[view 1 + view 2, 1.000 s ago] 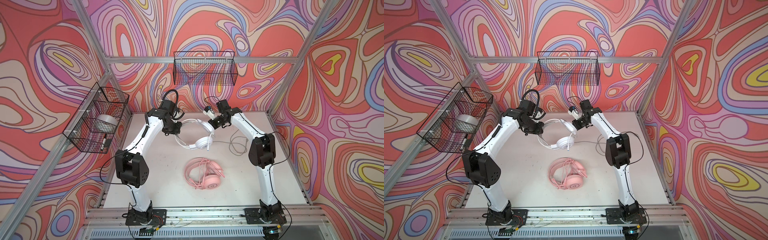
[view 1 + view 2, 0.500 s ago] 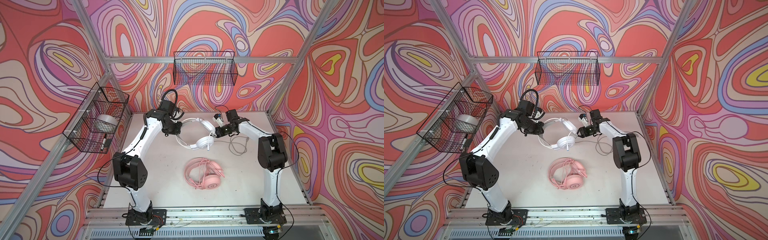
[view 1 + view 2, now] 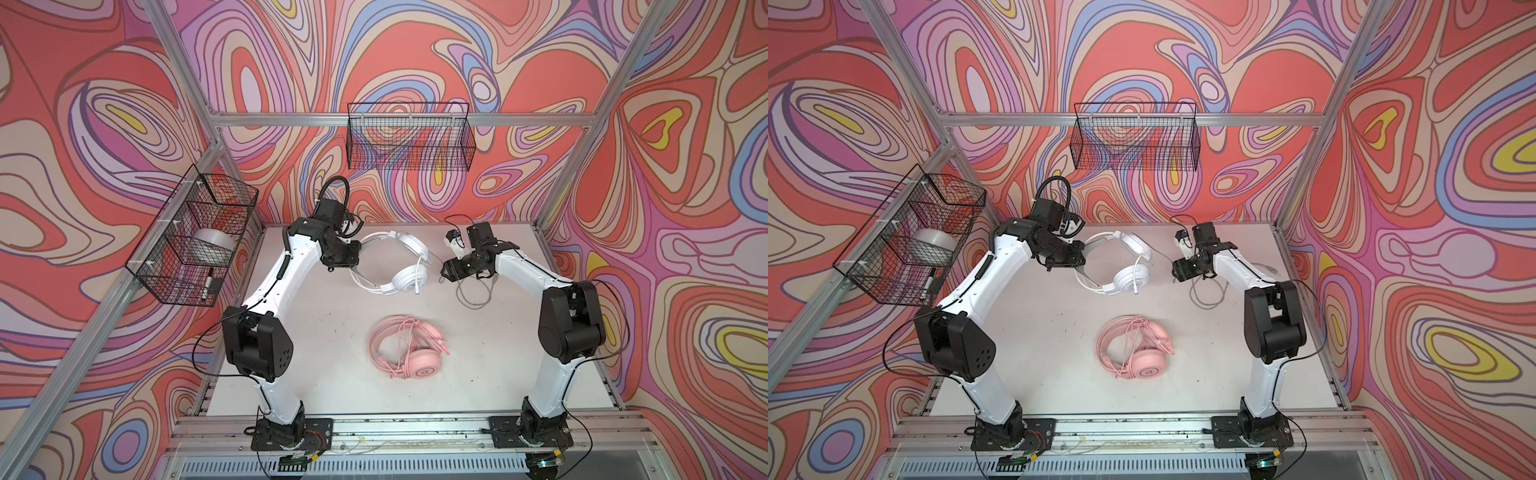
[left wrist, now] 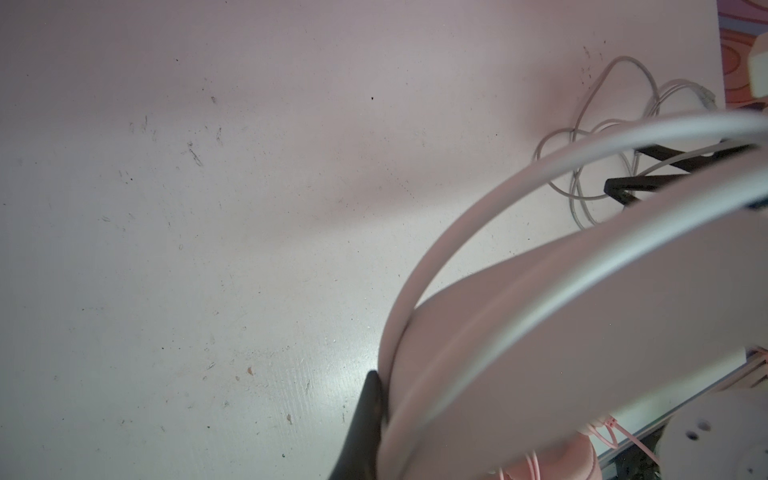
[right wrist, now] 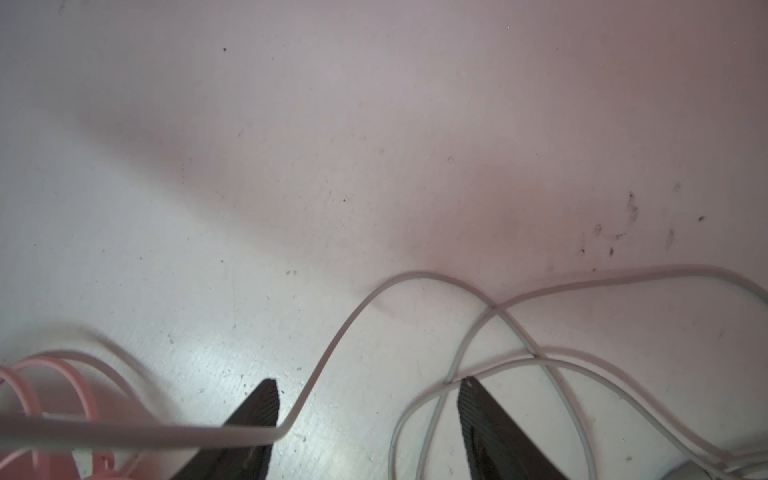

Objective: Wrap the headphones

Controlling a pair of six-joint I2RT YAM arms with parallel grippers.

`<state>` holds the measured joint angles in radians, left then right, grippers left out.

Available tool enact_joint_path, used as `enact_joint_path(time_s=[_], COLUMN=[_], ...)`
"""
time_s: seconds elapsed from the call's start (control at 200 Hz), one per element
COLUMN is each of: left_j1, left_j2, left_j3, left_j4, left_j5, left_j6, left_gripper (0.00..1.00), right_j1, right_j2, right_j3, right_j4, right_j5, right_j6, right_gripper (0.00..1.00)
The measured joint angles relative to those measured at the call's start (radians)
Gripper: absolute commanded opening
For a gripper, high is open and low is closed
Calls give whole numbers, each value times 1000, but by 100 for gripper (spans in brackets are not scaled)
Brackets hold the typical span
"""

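Note:
My left gripper (image 3: 354, 254) is shut on the headband of the white headphones (image 3: 409, 277) and holds them lifted over the back of the table; in the left wrist view the band (image 4: 540, 316) hides one finger, and the other finger (image 4: 365, 419) presses against it. Their grey-white cable (image 3: 473, 293) lies in loose loops on the table. My right gripper (image 5: 368, 399) is open low over those loops, and one strand (image 5: 332, 357) passes between its fingers. The pink headphones (image 3: 409, 349) lie mid-table with their pink cable wound on them.
A wire basket (image 3: 191, 245) on the left wall holds a tape roll (image 3: 212, 248) and a marker. Another wire basket (image 3: 409, 137) hangs on the back wall. An aluminium rail (image 3: 415, 432) runs along the table's front.
My right gripper has opened, let go of the cable and dropped from beside the white headset toward the table, a little to the right. The left gripper keeps its hold.

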<state>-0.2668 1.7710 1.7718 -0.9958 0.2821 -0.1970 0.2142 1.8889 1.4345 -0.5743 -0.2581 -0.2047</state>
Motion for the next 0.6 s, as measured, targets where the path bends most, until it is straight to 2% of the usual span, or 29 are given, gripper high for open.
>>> enact_joint_path(time_s=[0.24, 0.28, 0.331, 0.486, 0.601], left_j1=[0, 0, 1, 18, 34], left_j2=[0, 0, 0, 0, 0], left_j3=[0, 0, 1, 10, 13], left_j4=[0, 0, -1, -3, -2], left_j5=[11, 11, 10, 6, 6], left_j6=[-9, -10, -16, -40, -63], left_gripper=[0, 0, 0, 0, 0], right_j1=[-5, -5, -5, -6, -5], right_j2=[0, 0, 0, -38, -63], right_j3=[-71, -77, -82, -148, -173], right_j4=[58, 64, 74, 111, 111], right_j5=[-51, -59, -83, -182, -205], right_j6=[-8, -13, -23, -80, -106], right_gripper=[78, 84, 85, 86, 85])
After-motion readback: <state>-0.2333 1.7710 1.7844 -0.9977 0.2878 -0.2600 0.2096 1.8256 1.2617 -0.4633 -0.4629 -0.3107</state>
